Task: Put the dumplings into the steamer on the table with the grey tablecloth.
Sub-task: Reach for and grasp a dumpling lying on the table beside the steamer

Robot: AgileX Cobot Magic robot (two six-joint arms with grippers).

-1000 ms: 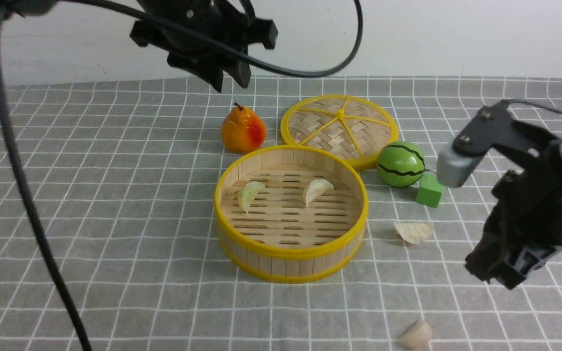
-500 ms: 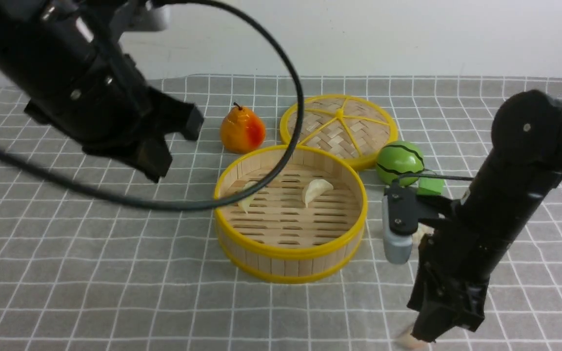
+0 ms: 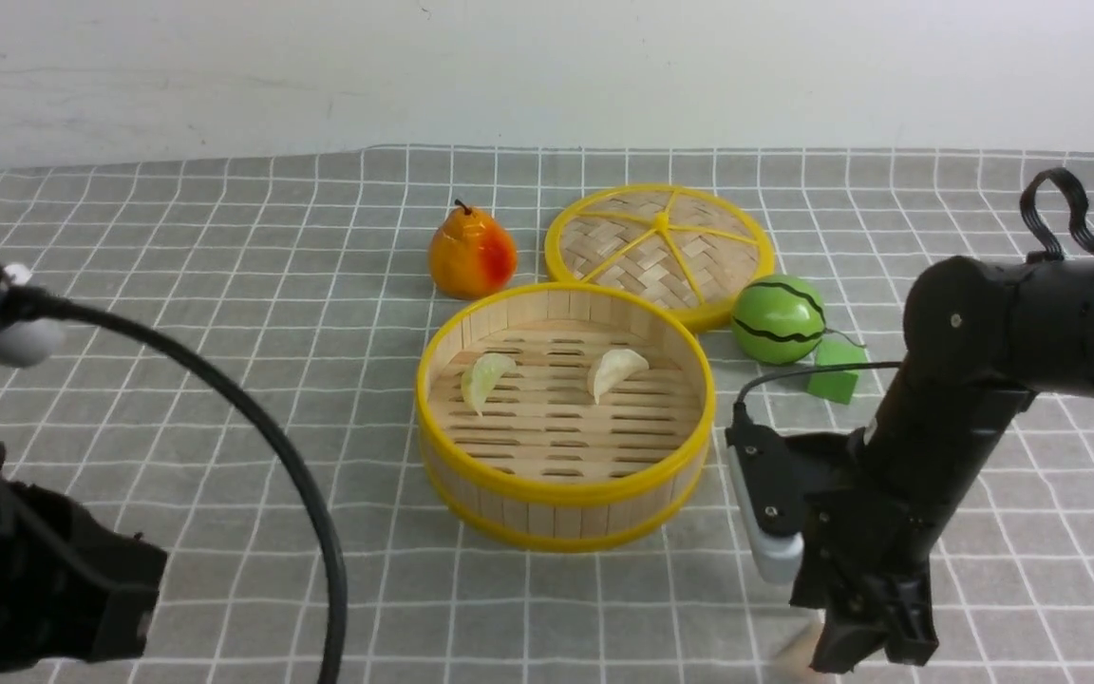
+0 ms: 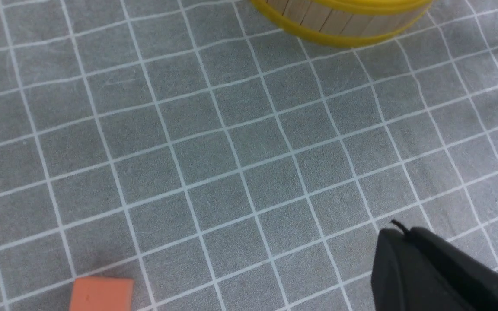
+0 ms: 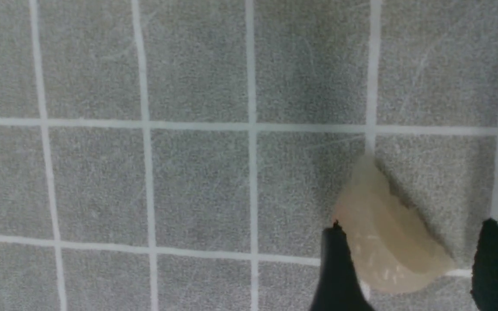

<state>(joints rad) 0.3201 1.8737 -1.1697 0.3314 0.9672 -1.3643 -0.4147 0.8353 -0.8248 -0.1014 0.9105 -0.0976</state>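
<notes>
Right gripper (image 5: pixel 413 242) jaws spread, straddling a dumpling (image 5: pixel 387 233) at the table's front edge, right of the steamer (image 3: pixel 566 492). Long axis seemingly skew to the gap. Left gripper (image 4: pixel 430 268) farther off, shut.

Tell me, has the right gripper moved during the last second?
Yes. Judged against the steamer, the right gripper went lower and to the left. It now straddles a dumpling on the cloth.

Right hand (image 3: pixel 865 655) points down, its fingers (image 5: pixel 337 276) parted.
</notes>
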